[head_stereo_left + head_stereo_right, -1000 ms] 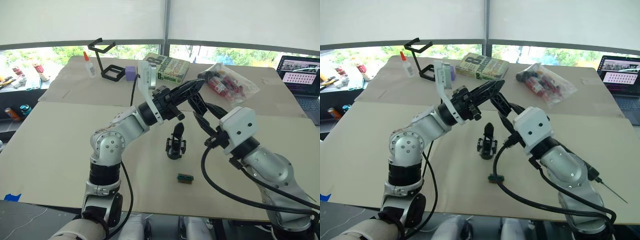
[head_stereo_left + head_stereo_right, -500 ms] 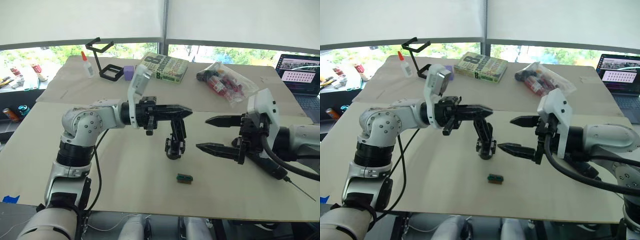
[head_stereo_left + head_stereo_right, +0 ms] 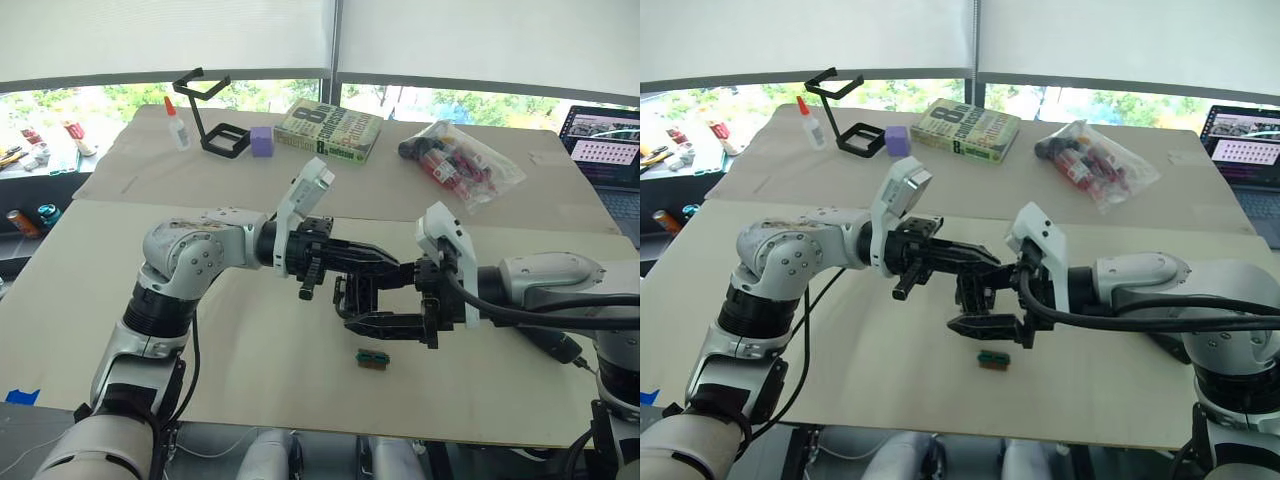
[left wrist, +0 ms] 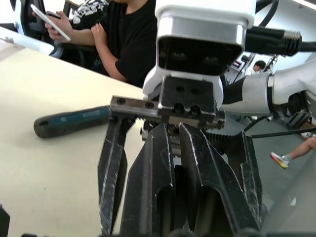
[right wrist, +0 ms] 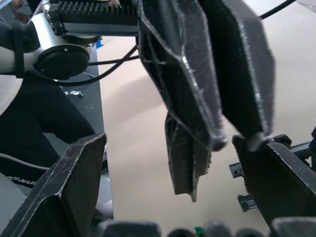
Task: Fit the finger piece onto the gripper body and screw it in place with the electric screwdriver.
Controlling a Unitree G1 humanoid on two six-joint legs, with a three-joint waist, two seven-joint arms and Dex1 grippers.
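Table (image 3: 120,330) — pale board top, two sheets butted together.

Left arm reaches in from the robot's left; the left gripper (image 3: 385,268) points toward the middle of the table, its two black fingers (image 4: 163,173) pressed close together with a flat black piece between them — the finger piece (image 5: 186,160), hanging below their tips in the right wrist view. It is held above the board, not resting on it.

Right arm comes in from the robot's right, facing the left one. Right gripper (image 3: 365,295) is spread wide, one finger (image 5: 59,187) on each side, and the left gripper's tips sit between them. Lower finger runs well above the board.

Gripper body (image 3: 350,295) stands on the table right where the two grippers meet, largely hidden behind their fingers; whether either touches it, cannot tell.

Electric screwdriver (image 4: 74,121) lies flat on the table in the left wrist view, behind the right gripper, well apart from the meeting point.

Far edge of the table: a book (image 3: 328,130), a clear bag of small bottles (image 3: 460,165), a black wire-frame stand (image 3: 212,115), a glue bottle (image 3: 176,125), a purple block (image 3: 262,141). A laptop (image 3: 605,150) at the far right.

Small green-and-brown block (image 3: 372,358) on the board near the front edge, beneath the right gripper's lower finger, apart from it.

A person in a black top (image 4: 118,34) sits beyond the table holding a phone.
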